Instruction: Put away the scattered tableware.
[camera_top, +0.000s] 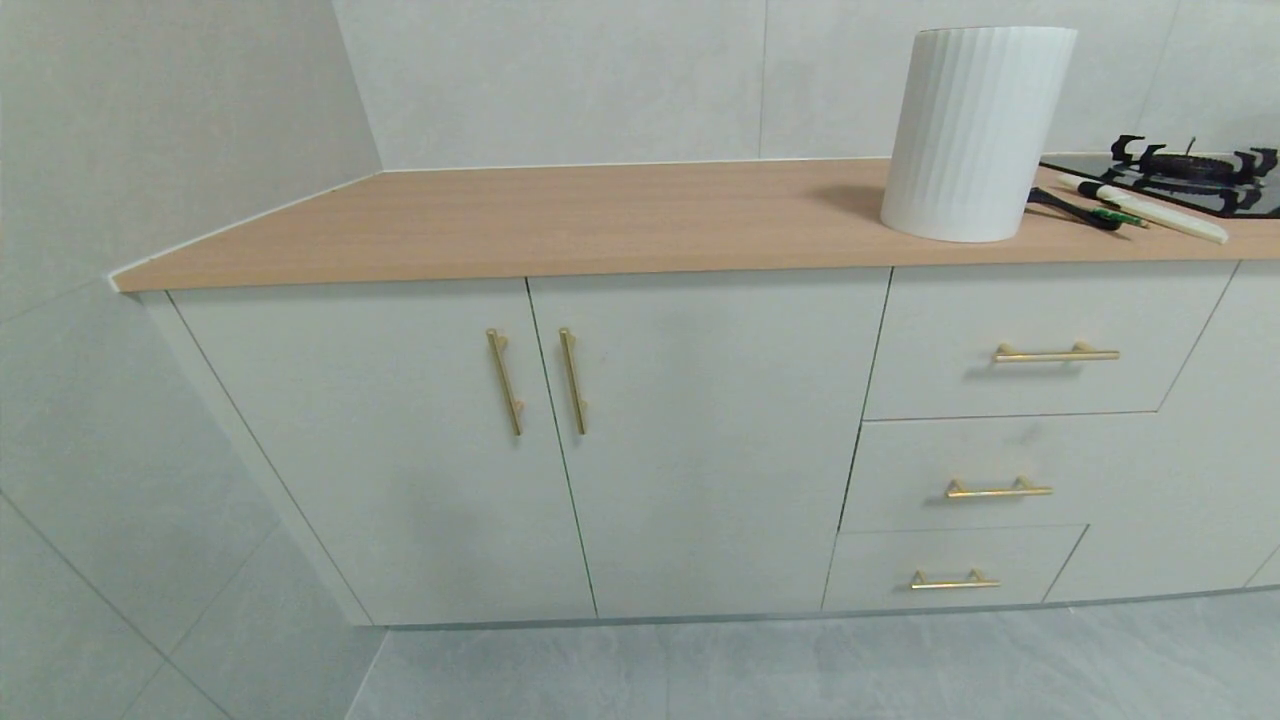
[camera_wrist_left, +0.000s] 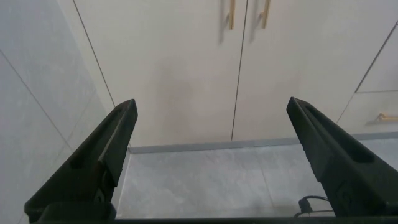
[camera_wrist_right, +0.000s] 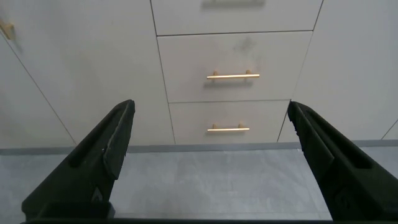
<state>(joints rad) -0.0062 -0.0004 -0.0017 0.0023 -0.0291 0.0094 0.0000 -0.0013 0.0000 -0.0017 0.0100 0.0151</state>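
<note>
On the wooden countertop (camera_top: 560, 215) a tall white ribbed container (camera_top: 975, 135) stands at the right. Beside it lie scattered utensils: a black-handled one (camera_top: 1075, 209), a thin green one (camera_top: 1120, 215) and a long white one (camera_top: 1150, 210). My left gripper (camera_wrist_left: 211, 109) hangs open low in front of the double cupboard doors (camera_wrist_left: 186, 68), above the floor, holding nothing. My right gripper (camera_wrist_right: 210, 111) is open too, low before the stacked drawers (camera_wrist_right: 233, 65), nothing between its fingers.
A black gas hob (camera_top: 1190, 170) sits at the counter's far right. Below are two cupboard doors with gold handles (camera_top: 505, 380) and three drawers with gold handles (camera_top: 1055, 353). A tiled wall (camera_top: 120, 300) closes the left side. Grey floor tiles (camera_top: 800, 670) lie in front.
</note>
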